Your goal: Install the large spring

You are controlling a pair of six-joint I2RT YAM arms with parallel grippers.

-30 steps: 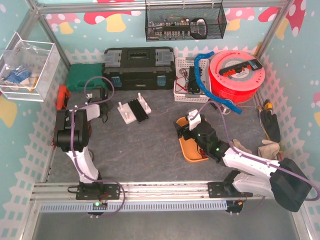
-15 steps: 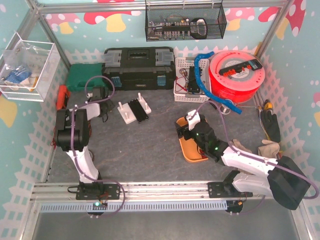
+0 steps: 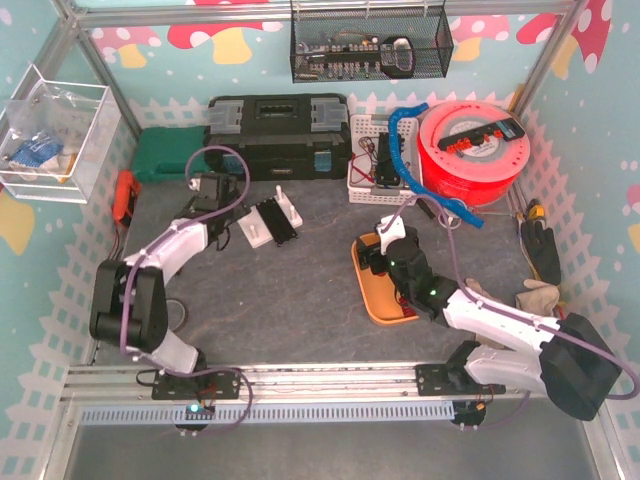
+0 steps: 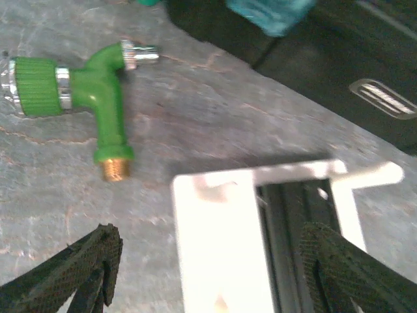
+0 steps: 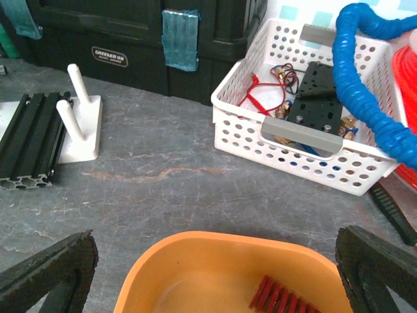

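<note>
Seemingly at the pick-up step, nothing yet installed. Near right on the tabletop: orange tray (image 5: pixel 195 261), with the red spring (image 5: pixel 280 300) lying on its side toward the tray's right, untouched. Above the tray: right jaws spread to the full, gripping nothing. Next, probably: lower the left jaws to the white fixture and close them there, the right jaws waiting over the tray. Farther, left of centre: white fixture (image 3: pixel 270 222) with several pegs and a black rail (image 5: pixel 29 140), likely the mount. By its left side: left jaws wide apart, empty, perhaps ready to steady it. Left of the fixture: green fitting (image 4: pixel 98 91). Farthest: white basket (image 5: pixel 241 124) and black toolbox (image 3: pixel 278 135).
</note>
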